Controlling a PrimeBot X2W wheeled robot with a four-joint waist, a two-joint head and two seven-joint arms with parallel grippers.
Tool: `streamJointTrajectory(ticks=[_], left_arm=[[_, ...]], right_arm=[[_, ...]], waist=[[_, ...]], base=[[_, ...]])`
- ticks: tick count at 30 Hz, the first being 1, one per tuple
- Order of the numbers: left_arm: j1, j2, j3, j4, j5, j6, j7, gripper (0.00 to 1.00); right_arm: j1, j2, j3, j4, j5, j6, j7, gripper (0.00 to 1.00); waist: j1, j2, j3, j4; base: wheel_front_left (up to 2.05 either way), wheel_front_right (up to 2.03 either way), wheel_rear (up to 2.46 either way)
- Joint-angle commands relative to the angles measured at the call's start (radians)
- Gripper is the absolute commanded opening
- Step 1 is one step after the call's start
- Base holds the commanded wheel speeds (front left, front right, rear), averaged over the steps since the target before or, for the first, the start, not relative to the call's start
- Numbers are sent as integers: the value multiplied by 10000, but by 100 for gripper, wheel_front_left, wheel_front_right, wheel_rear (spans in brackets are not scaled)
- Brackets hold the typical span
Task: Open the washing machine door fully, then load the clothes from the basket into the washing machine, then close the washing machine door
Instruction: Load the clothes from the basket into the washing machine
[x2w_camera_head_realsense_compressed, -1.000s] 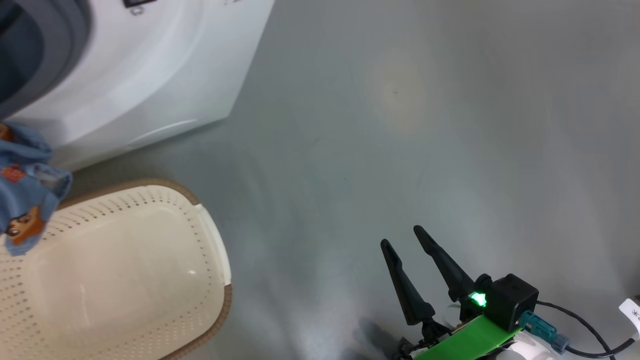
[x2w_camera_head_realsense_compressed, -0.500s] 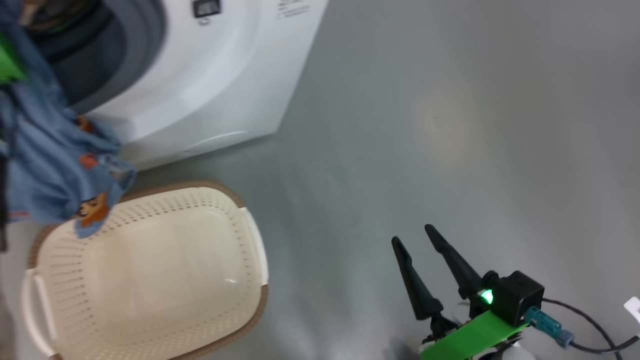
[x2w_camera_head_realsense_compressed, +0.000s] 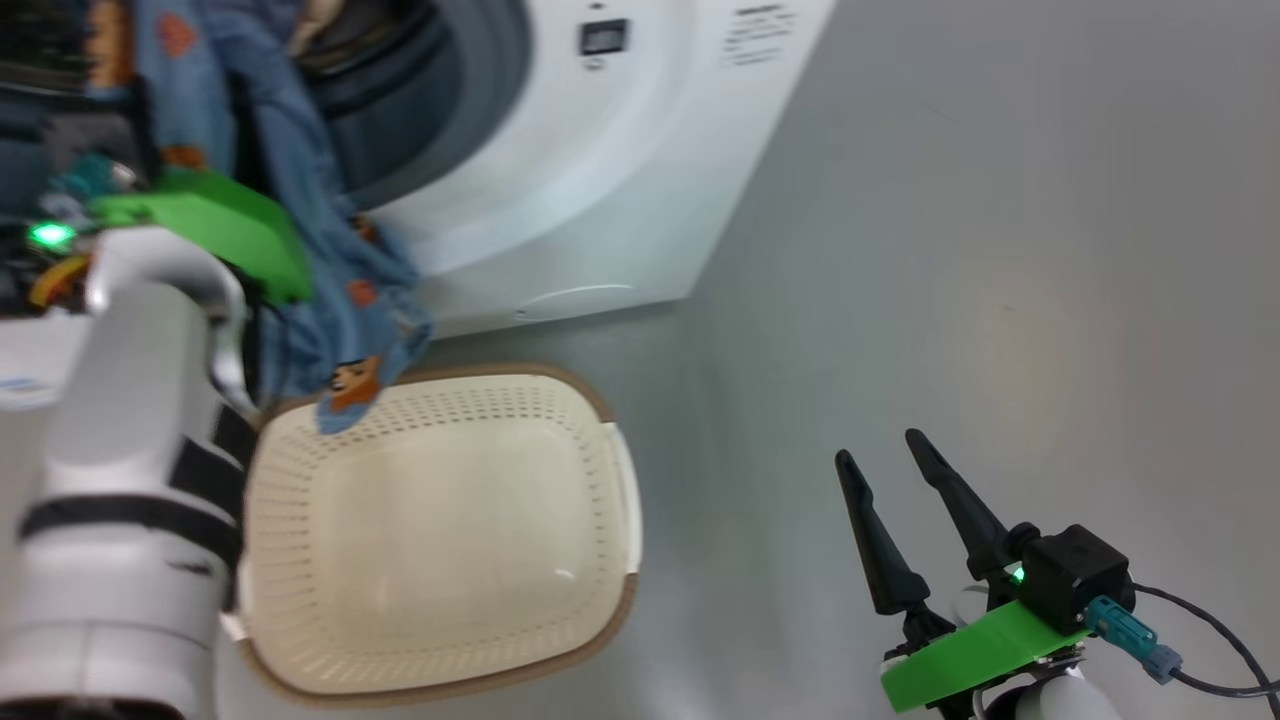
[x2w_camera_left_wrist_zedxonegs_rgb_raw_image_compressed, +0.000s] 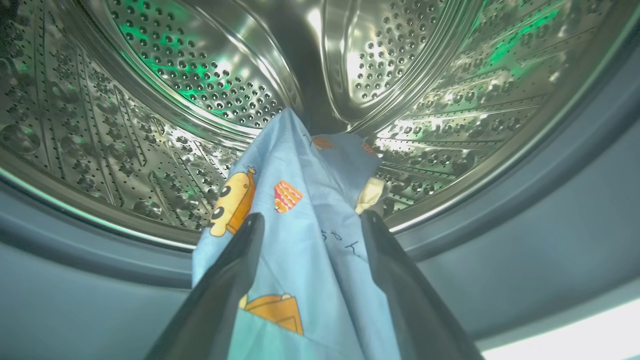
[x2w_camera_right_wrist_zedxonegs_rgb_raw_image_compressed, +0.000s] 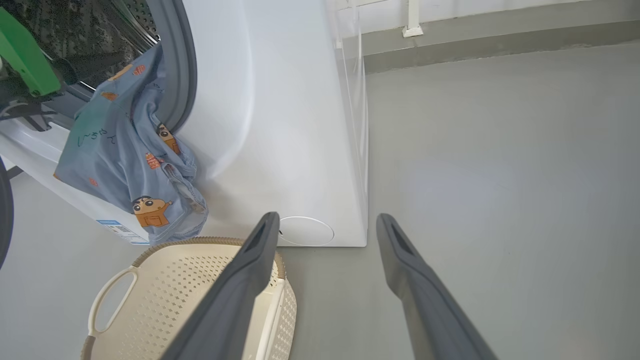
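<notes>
The washing machine (x2w_camera_head_realsense_compressed: 620, 180) has its mouth uncovered. The washing machine door is not clear to me; a dark curved edge (x2w_camera_right_wrist_zedxonegs_rgb_raw_image_compressed: 3, 215) at the left border may be it. The light-blue printed clothes (x2w_camera_head_realsense_compressed: 340, 290) hang out over the grey gasket, down toward the basket (x2w_camera_head_realsense_compressed: 500, 372). In the left wrist view the clothes (x2w_camera_left_wrist_zedxonegs_rgb_raw_image_compressed: 300, 210) run between the spread fingers of my left gripper (x2w_camera_left_wrist_zedxonegs_rgb_raw_image_compressed: 307, 217), their far end in the steel drum (x2w_camera_left_wrist_zedxonegs_rgb_raw_image_compressed: 200, 75). The jaws stand open, not pinching. My right gripper (x2w_camera_head_realsense_compressed: 880, 450) is open over bare floor, right of the basket (x2w_camera_right_wrist_zedxonegs_rgb_raw_image_compressed: 200, 280).
Nothing lies in the basket's cream bowl. Grey floor (x2w_camera_head_realsense_compressed: 1000, 250) stretches to the right of the washing machine (x2w_camera_right_wrist_zedxonegs_rgb_raw_image_compressed: 280, 125). My pale left forearm (x2w_camera_head_realsense_compressed: 120, 480) stands over the basket's left end. A wall base (x2w_camera_right_wrist_zedxonegs_rgb_raw_image_compressed: 500, 30) runs behind.
The head camera has swung left, bringing the machine's mouth, my left arm and the whole basket into view. The clothes now drape out of the opening. My right gripper keeps its open pose.
</notes>
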Motion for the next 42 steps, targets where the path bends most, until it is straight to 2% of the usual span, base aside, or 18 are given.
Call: streamJointTrajectory(ticks=[1,13,23,34,42], left_arm=[[431,262,159,-629,-66,-10,-61,100],[3882,-132,24,-3864,-96,7,-62,100],[6425,-249,55,-6282,-244,384,-62,100],[8291,-299,217,-7873,-500,926,-59,100],[9575,-234,346,-8902,-783,869,-61,100]], right_arm=[[-118,-30,153,-182,-148,90,-49,100],[-135,-30,-200,-246,-507,90,-49,100],[-59,-30,-420,-314,-696,90,-49,100],[277,-30,-559,-341,-706,90,-49,100],[575,-30,-782,-505,-782,90,-49,100]], waist=[[0,0,-390,707],[0,0,-558,1346],[0,0,-621,1615],[0,0,-1194,1676],[0,0,-1415,1605]], base=[[0,0,0],[0,0,0],[0,0,0],[0,0,0],[0,0,0]])
